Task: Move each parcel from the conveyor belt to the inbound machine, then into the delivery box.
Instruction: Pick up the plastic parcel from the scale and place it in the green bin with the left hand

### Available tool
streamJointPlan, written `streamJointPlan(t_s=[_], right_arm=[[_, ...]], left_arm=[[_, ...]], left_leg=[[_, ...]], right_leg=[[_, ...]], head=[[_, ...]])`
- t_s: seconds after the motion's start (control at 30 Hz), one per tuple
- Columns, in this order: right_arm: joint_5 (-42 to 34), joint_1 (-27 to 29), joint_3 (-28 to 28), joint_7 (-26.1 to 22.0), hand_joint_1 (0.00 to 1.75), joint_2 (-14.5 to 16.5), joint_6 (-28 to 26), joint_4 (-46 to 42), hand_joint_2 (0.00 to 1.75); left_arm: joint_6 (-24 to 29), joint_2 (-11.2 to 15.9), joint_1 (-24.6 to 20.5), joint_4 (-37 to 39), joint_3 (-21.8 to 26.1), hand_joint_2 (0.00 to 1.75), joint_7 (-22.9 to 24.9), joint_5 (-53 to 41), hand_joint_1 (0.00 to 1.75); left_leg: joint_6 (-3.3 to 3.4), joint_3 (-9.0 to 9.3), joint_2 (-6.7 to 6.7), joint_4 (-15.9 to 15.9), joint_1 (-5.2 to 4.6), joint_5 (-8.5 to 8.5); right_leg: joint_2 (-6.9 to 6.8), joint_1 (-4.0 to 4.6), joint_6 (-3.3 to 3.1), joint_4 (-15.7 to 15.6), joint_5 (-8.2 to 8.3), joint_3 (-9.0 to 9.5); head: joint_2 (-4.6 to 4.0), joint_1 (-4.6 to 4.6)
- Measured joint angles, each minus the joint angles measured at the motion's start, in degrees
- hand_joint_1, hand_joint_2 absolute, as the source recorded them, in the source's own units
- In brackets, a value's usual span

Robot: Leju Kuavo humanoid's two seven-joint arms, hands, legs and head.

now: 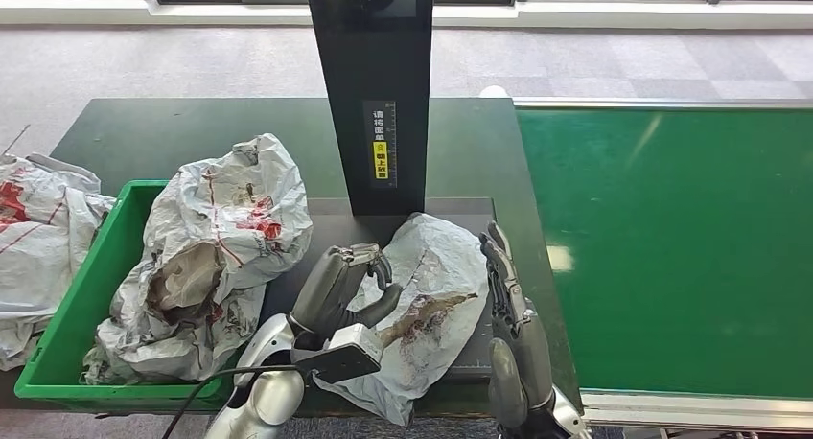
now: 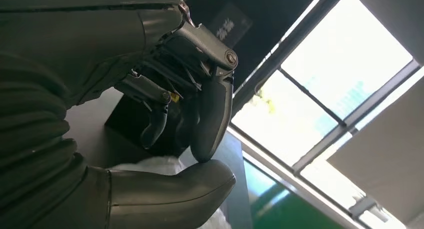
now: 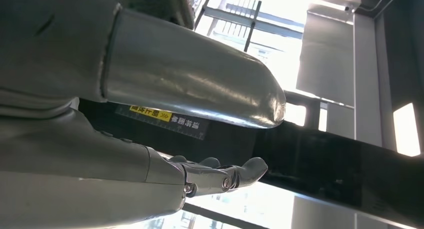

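Left hand (image 1: 350, 286) is in the air above the parcel's left side, fingers curled above the wrinkled bag w/ thumb underneath; left wrist view shows a fingertip (image 2: 202, 151) meeting the thumb (image 2: 200, 181) w/ white plastic just behind, but it holds nothing. Right hand (image 1: 513, 314) stands flat along the parcel's right side, fingers straight and apart, holding nothing, touching or just beside the bag.

Parcel lies on the dark platform of the inbound machine (image 1: 376, 84), right in front of its black post. Belt (image 1: 681, 238) is to the right, no parcels on the part in view. Green box (image 1: 81, 305) is to the left, already carrying one big crumpled bag (image 1: 216, 257); another bag (image 1: 34, 228) lies beyond its left wall.

Judgement: scan stop is done or nearly so, next is parcel to box. To do it well: get a firm bite of plastic before lifting, since the film is slack and will sag or slip; use right hand as a backstop. Lift clear of the box's near wall, keep off the post, drop beside or atop the big bag, not on the rim.
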Motion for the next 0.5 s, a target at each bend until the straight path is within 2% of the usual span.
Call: streamJointPlan(t_s=[0.2,0.5], right_arm=[[0.3,-0.9,-0.1,0.0,0.0,0.0,1.7,0.5,0.0],[-0.3,-1.9,-0.1,0.0,0.0,0.0,1.9,1.5,0.0]], left_arm=[[-4.3,0.1,-4.3,9.5,-1.4,1.75,0.0,1.8,0.0],[-6.0,0.0,-10.4,21.3,-1.8,1.75,-0.1,3.0,0.0]], left_leg=[[-0.01,0.01,0.01,0.0,0.0,0.01],[-0.03,0.01,0.0,0.0,0.01,0.03]], right_leg=[[0.01,0.0,0.0,0.0,0.02,0.0],[0.02,0.01,0.0,0.0,0.03,0.0]], head=[[0.0,0.0],[0.0,0.0]])
